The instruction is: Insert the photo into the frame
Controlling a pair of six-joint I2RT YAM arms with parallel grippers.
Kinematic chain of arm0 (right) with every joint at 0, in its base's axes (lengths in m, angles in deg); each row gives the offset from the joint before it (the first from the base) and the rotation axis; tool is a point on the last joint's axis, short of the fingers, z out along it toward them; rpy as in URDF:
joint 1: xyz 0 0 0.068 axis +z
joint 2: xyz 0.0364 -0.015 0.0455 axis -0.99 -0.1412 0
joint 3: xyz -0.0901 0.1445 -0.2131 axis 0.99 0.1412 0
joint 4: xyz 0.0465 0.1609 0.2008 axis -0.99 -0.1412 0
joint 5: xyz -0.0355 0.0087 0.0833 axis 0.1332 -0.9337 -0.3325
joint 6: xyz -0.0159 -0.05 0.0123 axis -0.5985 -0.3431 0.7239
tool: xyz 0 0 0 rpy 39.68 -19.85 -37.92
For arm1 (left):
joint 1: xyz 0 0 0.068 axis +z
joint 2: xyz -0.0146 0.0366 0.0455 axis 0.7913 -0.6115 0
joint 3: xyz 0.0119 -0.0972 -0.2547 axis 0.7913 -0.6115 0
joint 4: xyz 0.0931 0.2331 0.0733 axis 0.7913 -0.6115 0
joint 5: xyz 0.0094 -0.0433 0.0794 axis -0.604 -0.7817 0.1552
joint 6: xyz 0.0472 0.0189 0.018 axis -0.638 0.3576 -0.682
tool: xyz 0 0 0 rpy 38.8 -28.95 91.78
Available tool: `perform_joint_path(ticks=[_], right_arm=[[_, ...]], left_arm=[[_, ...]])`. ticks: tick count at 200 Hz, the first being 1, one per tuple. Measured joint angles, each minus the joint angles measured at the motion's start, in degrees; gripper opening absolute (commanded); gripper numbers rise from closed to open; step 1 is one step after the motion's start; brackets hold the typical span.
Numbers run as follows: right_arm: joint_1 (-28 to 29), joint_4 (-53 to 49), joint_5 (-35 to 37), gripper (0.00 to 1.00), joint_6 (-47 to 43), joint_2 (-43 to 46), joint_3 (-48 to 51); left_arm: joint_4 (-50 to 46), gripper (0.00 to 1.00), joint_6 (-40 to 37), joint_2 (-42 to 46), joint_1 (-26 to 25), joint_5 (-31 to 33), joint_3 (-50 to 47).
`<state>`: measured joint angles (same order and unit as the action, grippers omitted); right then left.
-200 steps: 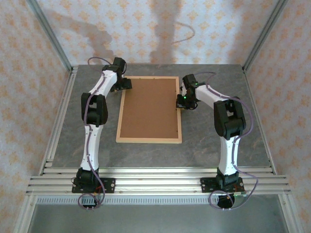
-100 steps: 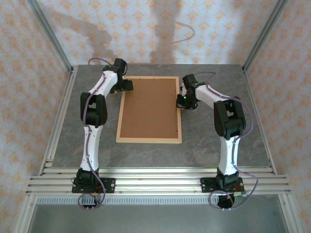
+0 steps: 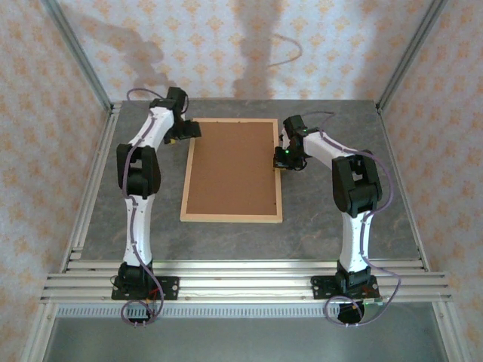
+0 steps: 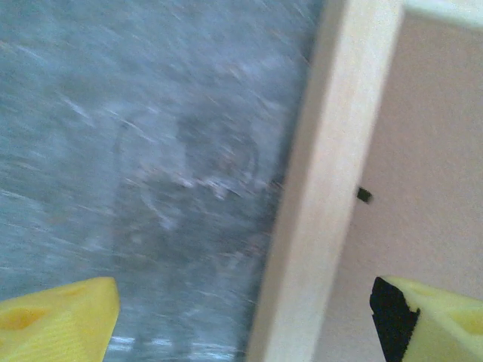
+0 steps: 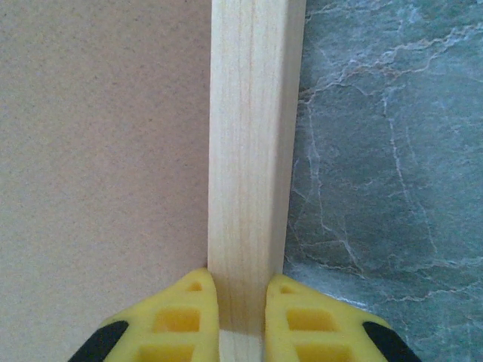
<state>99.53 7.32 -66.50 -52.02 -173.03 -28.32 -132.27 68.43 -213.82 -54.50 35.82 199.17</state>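
Right claw (image 5: 240,280): nearly closed, clamped on the frame (image 5: 253,136). Yellow pads (image 5: 189,305) press either side of one rail, flush to the wood. From above, this claw (image 3: 281,160) sits on the frame's right long rail, in its far half.

Left claw (image 4: 249,317): wide open, holding nothing. Yellow fingers (image 4: 68,313) stand apart with the left rail (image 4: 324,188) running between them, one finger over the desk (image 4: 151,151) and the other over the board (image 4: 430,151). View blurred, so contact with the wood cannot be told. From above, this claw (image 3: 189,132) is at the frame's far-left corner.

Around: the frame (image 3: 230,218) lies flat mid-desk between the two arms, long side running away from the bases. A brown board (image 3: 234,166) fills it edge to edge and covers whatever lies under it. A small dark tab (image 4: 364,195) sits at the board's edge against the left rail. Nothing else stands near either claw.

Materials: rail is pale wood with fine straight grain, flat-faced and square-edged. The board (image 5: 98,151) is matt and finely speckled, like fibreboard. The desk (image 5: 377,151) is grey-green with white marble veining. Finger tips are yellow with black backing.

Surroundings: the desk (image 3: 324,226) has metal rails along its near and left edges and patterned wallpaper behind it.
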Motion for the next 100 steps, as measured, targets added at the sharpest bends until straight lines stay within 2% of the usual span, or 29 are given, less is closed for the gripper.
perform_joint_path(ticks=[26,100], right_arm=[[0.0,0.0,-0.1,0.12,-0.7,0.0,0.0],[0.6,-0.1,-0.3,0.11,-5.3,0.0,-0.1]], left_arm=[[-0.2,0.9,-1.2,-0.7,1.8,-0.2,3.4],[-0.2,0.89,-3.6,-5.4,1.2,-2.7,4.7]])
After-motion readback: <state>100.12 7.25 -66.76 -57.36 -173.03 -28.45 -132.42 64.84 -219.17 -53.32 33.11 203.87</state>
